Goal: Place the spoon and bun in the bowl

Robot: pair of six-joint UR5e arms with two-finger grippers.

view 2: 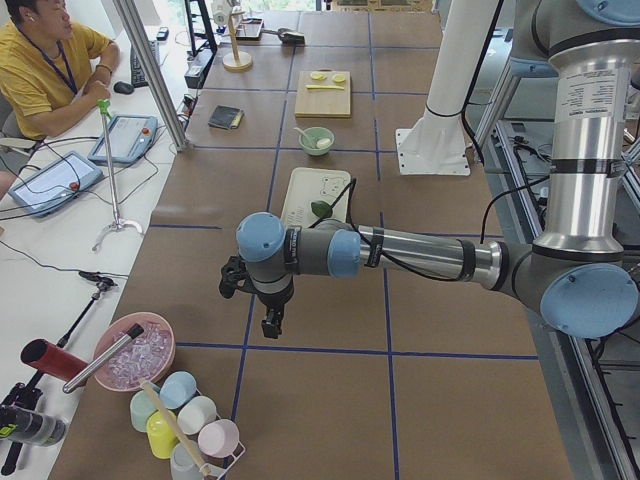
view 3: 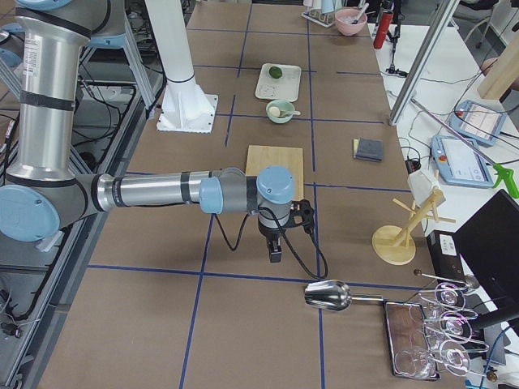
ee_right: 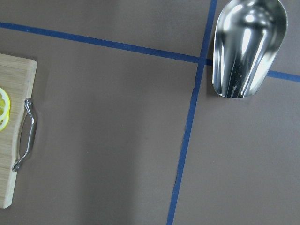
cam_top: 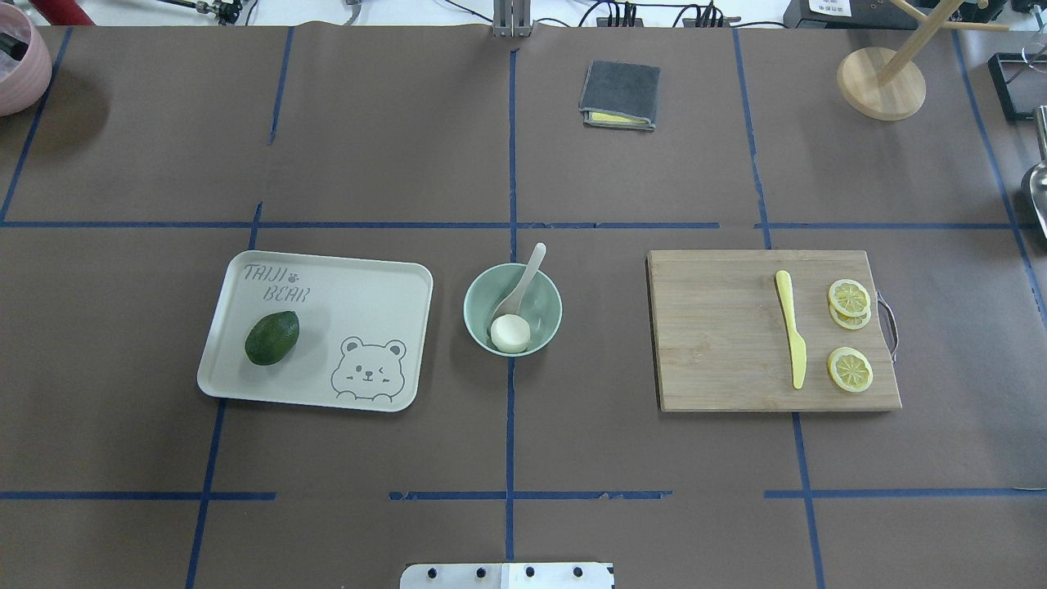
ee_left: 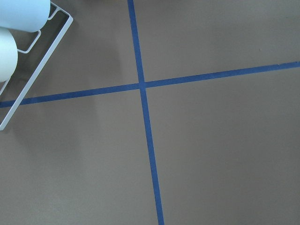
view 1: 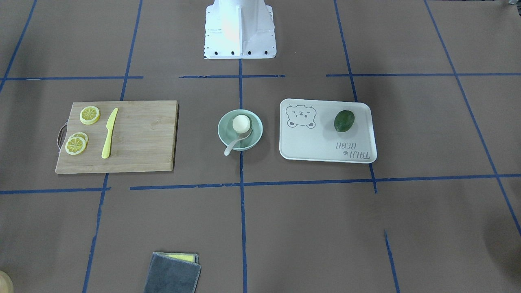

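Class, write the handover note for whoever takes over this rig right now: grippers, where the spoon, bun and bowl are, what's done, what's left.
Left gripper: over the table at the robot's left end, far from the bowl; open or shut cannot be told.
Right gripper: likewise, at the right end, near a metal scoop.
Bun lies in the bowl; spoon rests scoop-end in it, handle over the rim.
Done: both in. Left: nothing apparent.

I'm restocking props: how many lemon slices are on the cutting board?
3. One lemon slice lies alone nearer the robot; two overlap farther away, one atop another. More could hide beneath them.
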